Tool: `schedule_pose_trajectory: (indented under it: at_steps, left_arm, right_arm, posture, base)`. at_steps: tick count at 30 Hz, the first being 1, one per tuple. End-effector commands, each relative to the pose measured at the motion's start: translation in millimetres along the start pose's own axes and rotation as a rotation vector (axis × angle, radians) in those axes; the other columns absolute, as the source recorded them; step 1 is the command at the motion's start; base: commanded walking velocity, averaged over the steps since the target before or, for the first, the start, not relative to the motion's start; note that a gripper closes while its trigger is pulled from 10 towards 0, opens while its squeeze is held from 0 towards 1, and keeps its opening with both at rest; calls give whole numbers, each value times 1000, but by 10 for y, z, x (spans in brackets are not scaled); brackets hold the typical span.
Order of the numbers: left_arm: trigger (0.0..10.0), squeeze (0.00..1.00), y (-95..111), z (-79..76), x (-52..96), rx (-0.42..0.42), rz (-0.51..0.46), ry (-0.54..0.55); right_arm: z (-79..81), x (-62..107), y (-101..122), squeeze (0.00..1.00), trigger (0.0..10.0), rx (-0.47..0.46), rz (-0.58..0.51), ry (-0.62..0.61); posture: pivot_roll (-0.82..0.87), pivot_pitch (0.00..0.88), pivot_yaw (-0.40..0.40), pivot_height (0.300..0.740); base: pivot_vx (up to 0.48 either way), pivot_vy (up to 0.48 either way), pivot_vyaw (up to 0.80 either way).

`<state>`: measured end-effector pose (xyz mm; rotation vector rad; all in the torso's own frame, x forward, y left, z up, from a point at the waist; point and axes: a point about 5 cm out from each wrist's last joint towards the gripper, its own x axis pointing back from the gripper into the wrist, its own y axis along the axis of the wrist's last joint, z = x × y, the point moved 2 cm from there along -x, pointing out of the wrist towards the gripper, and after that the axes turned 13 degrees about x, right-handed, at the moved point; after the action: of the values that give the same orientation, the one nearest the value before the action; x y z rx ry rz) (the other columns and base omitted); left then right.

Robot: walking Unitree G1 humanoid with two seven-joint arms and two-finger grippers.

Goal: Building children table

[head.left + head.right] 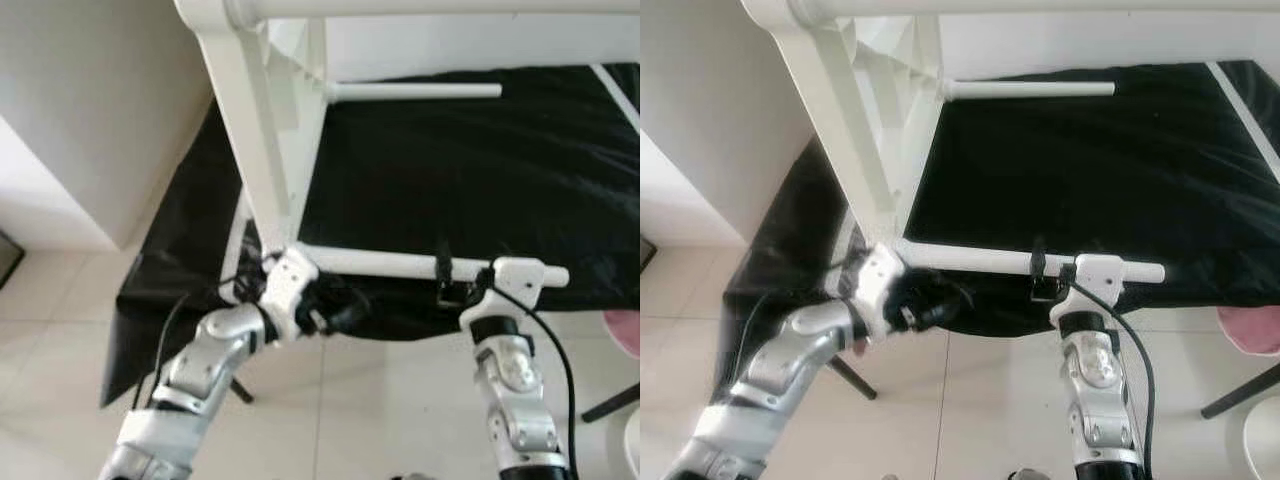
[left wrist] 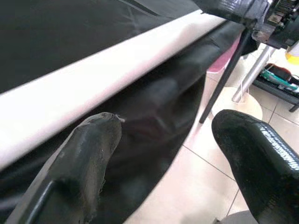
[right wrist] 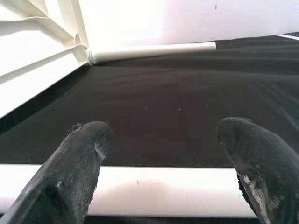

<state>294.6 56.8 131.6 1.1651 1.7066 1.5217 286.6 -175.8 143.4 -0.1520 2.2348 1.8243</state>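
Flanking the white leg (image 1: 385, 264), both tools (image 1: 447, 283) spread.

- The white table frame (image 1: 262, 140) looks like smooth painted wood or plastic with a faint sheen.
- The near white leg (image 1: 380, 264) has a smooth, satin finish.
- The black sheet (image 1: 480, 180) is thin, slightly shiny and plastic-like, softly wrinkled.
- The left hand (image 2: 159, 154) has glossy black fingers (image 2: 261, 163), scuffed at the tips.
- The floor (image 1: 380, 400) is pale glossy tile.
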Motion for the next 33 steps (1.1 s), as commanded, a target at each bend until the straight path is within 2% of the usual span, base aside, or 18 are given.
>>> schedule_pose_trajectory:
  at_steps: [1,7,10,16,18,27,30,32,33]
  left_arm:
    - [10000,0,-55,-24,44,-7,44,-37]
    - [10000,0,-152,27,26,-15,106,2]
    - [10000,0,-195,149,-23,-59,149,97]
    - [10000,0,-182,260,-74,-63,150,183]
    - [10000,0,-110,355,-148,-61,128,263]
    - [10000,0,18,335,-177,-50,67,249]
    - [10000,0,109,201,-121,-15,11,142]
    - [10000,0,118,183,-115,-11,5,126]
    - [10000,0,135,108,-78,14,-12,65]
  right_arm:
    - [3,24,-7,0,10000,-2,4,14]
    - [-22,49,-70,0,10000,4,32,37]
    - [-27,48,-130,0,10000,18,56,51]
    - [-58,16,-163,0,10000,31,70,41]
    - [-140,-85,-157,0,10000,37,61,16]
    - [-288,-215,-69,0,10000,74,17,-28]
    - [-307,-265,63,0,10000,188,-14,-33]
    - [-308,-272,82,0,10000,201,-20,-36]
    - [-221,-322,287,0,10000,399,-133,-8]
  posture:
    - [-97,67,62,740]
    - [-99,66,61,740]
    - [-98,66,61,740]
    - [-97,66,63,740]
    - [-96,64,70,740]
    - [-89,59,81,740]
    - [-87,57,82,740]
    - [-87,57,82,740]
    - [-77,45,79,740]
  base:
    - [0,0,0]
    - [0,0,0]
    - [0,0,0]
    - [0,0,0]
    - [0,0,0]
    - [0,0,0]
    - [0,0,0]
    - [0,0,0]
    - [0,0,0]
